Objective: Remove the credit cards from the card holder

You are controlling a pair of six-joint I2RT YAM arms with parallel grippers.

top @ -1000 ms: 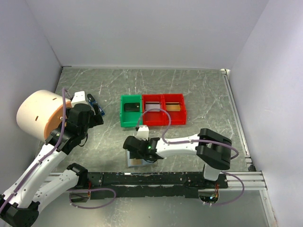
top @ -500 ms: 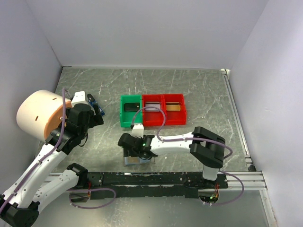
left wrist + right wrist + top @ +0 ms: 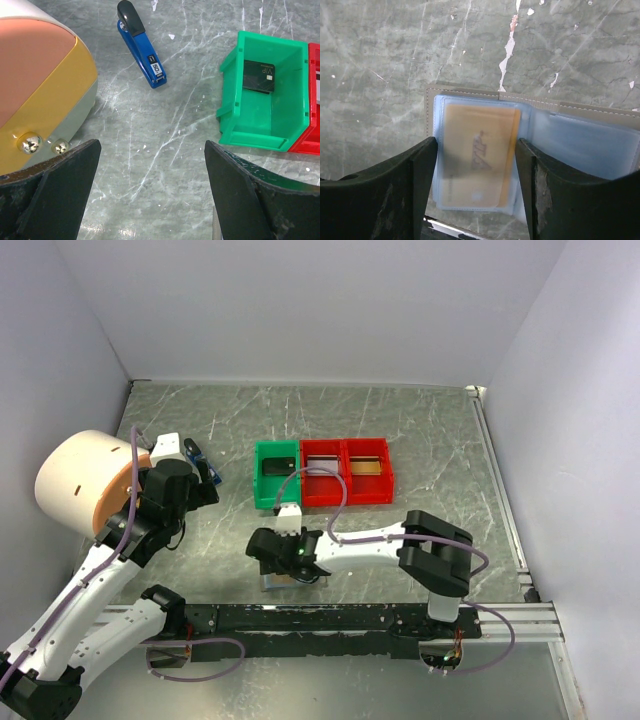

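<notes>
Lying near front table edge: flat grey bifold card holder (image 3: 580, 145), open, orange card (image 3: 477, 150) in its clear sleeve.
Right gripper (image 3: 475, 144): jaws apart, straddling that sleeve, gripping nothing.
Left gripper (image 3: 151, 150): spread wide, empty.
Nearby: blue stapler (image 3: 141, 45); green plastic tray (image 3: 250, 135) holding black card (image 3: 259, 76); red plastic trays (image 3: 370, 494).

**Wide jaws over a marbled table**

The left gripper (image 3: 152, 150) hangs with its two black fingers (image 3: 55, 195) spread wide at 7 and 5 o'clock, only the grey marbled table (image 3: 165, 110) between them. A blue stapler (image 3: 141, 47) lies at 12 o'clock. At 2 o'clock a green tray (image 3: 250, 137) holds a black card (image 3: 259, 76). A red tray (image 3: 314, 95) sits just beside it at 3 o'clock. A pink-and-yellow drum (image 3: 40, 90) fills 9 to 10 o'clock.
</notes>
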